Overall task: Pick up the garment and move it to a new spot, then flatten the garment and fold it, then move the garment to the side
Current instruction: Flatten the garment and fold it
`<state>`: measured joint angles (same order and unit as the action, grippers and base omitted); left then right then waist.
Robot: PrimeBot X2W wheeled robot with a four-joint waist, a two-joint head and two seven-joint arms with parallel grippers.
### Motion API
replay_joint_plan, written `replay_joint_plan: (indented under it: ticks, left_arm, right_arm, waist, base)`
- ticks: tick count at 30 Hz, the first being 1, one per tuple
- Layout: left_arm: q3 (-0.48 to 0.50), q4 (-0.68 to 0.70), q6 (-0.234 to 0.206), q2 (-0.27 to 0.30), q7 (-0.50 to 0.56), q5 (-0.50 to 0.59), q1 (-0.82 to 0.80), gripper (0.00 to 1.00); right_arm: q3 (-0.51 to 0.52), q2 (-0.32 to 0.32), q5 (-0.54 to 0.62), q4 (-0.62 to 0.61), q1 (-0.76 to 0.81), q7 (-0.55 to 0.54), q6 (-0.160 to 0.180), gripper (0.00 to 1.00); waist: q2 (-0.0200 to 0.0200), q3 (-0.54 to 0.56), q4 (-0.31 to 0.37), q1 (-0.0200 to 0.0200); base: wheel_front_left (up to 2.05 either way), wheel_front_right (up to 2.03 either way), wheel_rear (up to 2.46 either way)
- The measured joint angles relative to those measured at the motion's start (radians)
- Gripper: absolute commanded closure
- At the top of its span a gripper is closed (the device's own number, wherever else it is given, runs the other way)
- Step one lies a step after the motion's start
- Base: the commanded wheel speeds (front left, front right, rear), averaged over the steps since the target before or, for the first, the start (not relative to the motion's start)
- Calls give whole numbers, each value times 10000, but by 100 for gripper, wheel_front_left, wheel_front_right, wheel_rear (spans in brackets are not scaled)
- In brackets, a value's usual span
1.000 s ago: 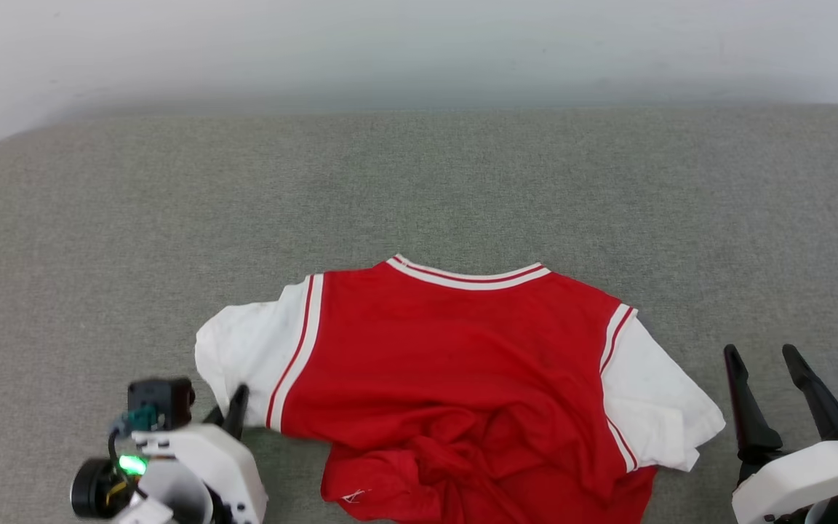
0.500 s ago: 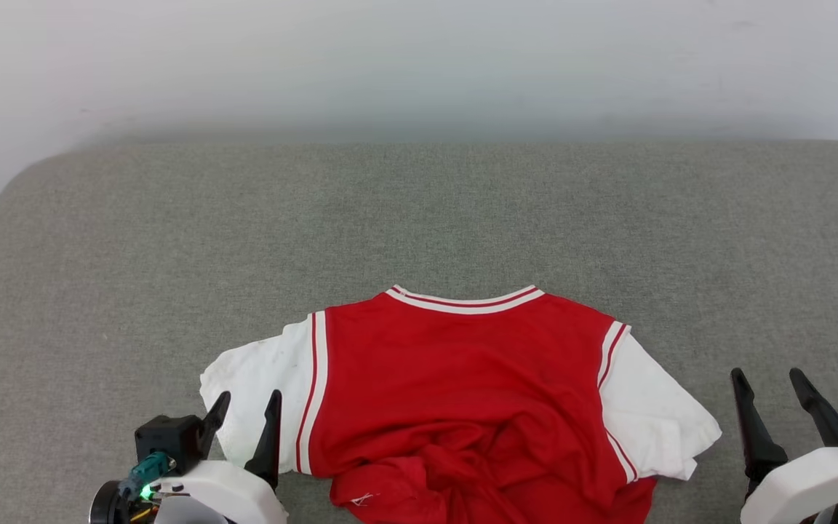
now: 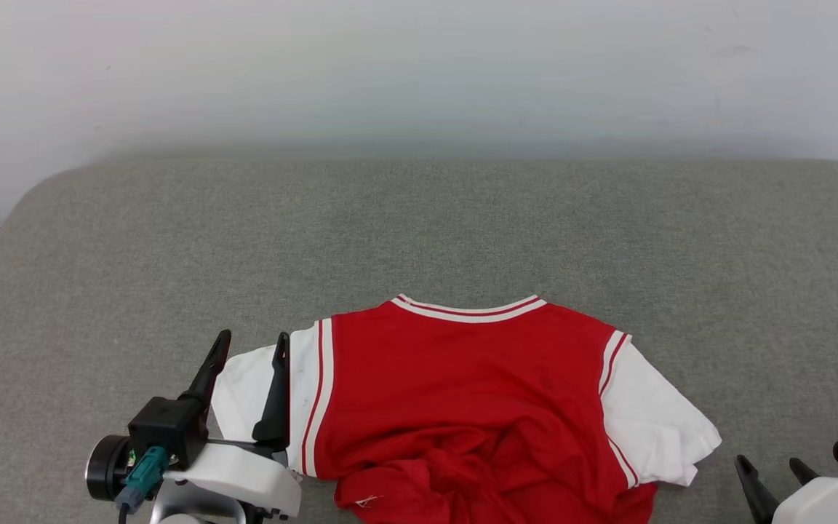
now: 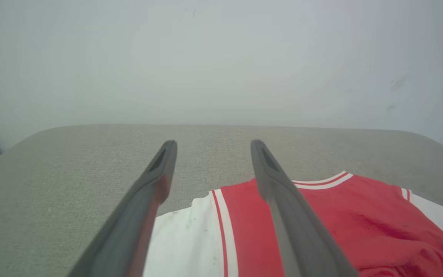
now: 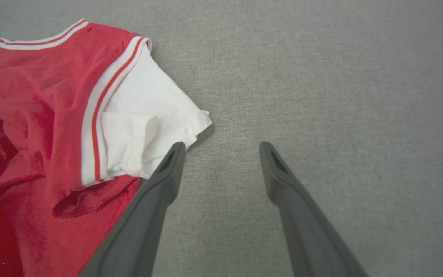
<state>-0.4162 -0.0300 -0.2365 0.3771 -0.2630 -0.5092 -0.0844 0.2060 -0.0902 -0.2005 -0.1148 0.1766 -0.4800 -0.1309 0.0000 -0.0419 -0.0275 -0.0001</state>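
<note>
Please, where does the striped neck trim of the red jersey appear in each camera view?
Head view: the white, red-striped neck trim of the bright red short-sleeved jersey sits lower centre.
Left wrist view: right of centre.
Right wrist view: upper left corner.
Shared landmark: the grey fabric surface beneath the jersey.

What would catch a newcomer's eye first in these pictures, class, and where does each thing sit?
The red jersey stands out most: it lies near the front of the grey cushion, collar away from the robot, white sleeves at both sides, its near part crumpled. The left gripper is open over the jersey's white left sleeve. The right gripper is open at the lower right, near the other sleeve.
</note>
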Motion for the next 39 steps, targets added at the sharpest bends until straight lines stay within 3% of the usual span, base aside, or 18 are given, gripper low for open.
replay_joint_plan:
  ticks: [5, 14, 21, 22, 23, 32, 39]
  left_arm:
    - [148, 236, 410, -370, 0, 495, 3, 0]
    - [598, 366, 993, -857, 0, 1012, -368, 0]
    - [926, 194, 1400, -1227, 0, 1342, -483, 0]
    - [970, 169, 1448, -1281, 0, 1390, -484, 0]
    - [1012, 136, 1498, -1333, 0, 1423, -483, 0]
    - [1195, -692, 1927, -1344, 196, 1110, -404, 0]
    - [1536, -825, 2343, -562, 2144, 272, -974, 0]
  right_arm:
    - [-453, -761, -435, 617, -729, -926, 0, 0]
    - [-1482, -1680, -876, 1818, -2137, -1666, 0, 0]
    - [-1850, -2033, -1444, 2669, -2444, -3248, 4, 0]
    - [-1894, -2067, -1476, 2706, -2510, -3409, 6, 43]
    - [-1927, -2100, -1515, 2717, -2543, -3499, 17, 97]
    - [-1979, -2098, -1565, 2706, -2671, -2913, -10, 100]
    - [-1425, -1837, -1189, 2128, -2671, -2311, -4, 100]
  waist:
    - [0, -326, -242, 0]
    - [0, -1139, -754, 2]
    - [0, -1507, -1045, 1]
    - [0, -1518, -1054, 1]
    - [0, -1522, -1057, 1]
    - [0, -1183, -889, 2]
    - [0, -924, -603, 1]
  base:
    - [0, 0, 0]
    - [0, 0, 0]
    - [0, 0, 0]
    - [0, 0, 0]
    - [0, 0, 0]
    - [0, 0, 0]
    - [0, 0, 0]
